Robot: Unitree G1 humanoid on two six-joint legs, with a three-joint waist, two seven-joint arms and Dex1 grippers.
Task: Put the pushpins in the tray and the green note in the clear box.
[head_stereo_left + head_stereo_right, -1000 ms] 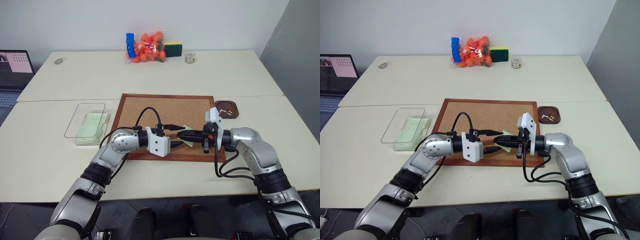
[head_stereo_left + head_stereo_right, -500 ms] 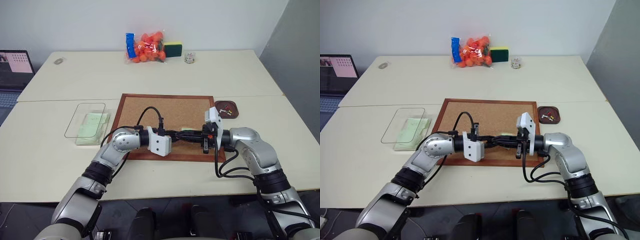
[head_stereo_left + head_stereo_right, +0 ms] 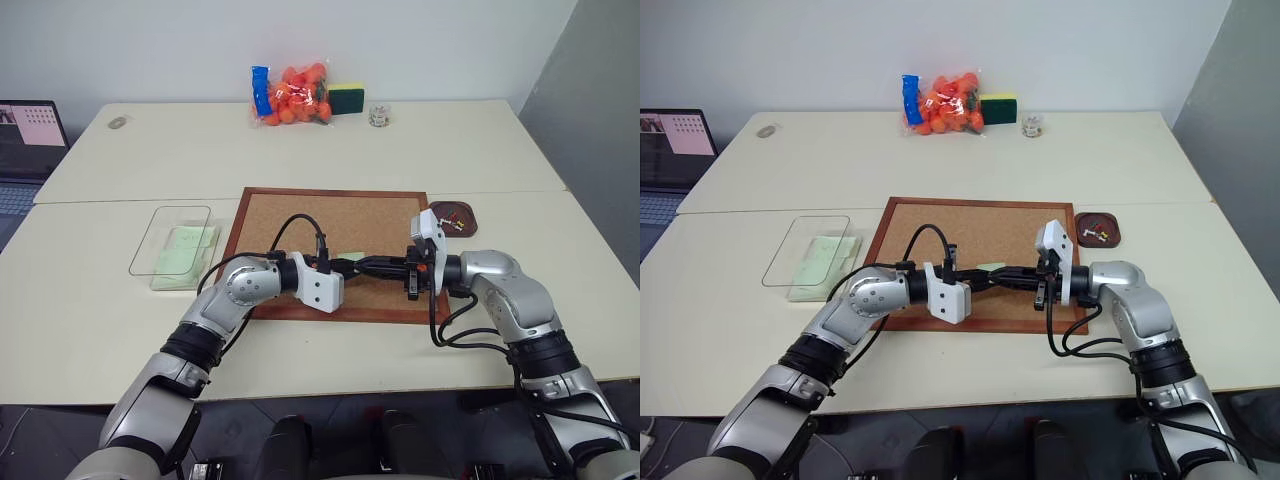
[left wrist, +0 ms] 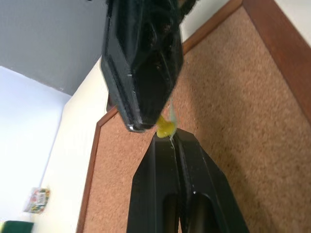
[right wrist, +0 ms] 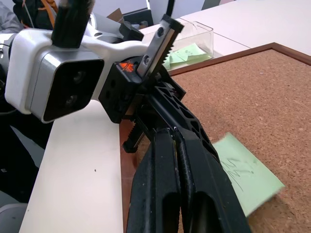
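Over the wood-framed corkboard [image 3: 330,235], the left pincer [image 3: 352,267] and right pincer [image 3: 368,267] meet tip to tip, both pressed together; a yellow-headed pushpin [image 4: 165,129] sits pinched at the left fingertips. The pale-green square paper note [image 5: 245,171] is held up off the cork at their tips. The dark reddish-brown tray [image 3: 456,217] sits at three o'clock of the board, the clear plastic box [image 3: 172,243] at nine.

Cream bench [image 3: 120,320] carries: wood-framed corkboard [image 3: 300,215], clear plastic box [image 3: 170,240], dark reddish-brown tray [image 3: 468,222], bag of orange fruit [image 3: 295,97], green-yellow sponge [image 3: 347,97].
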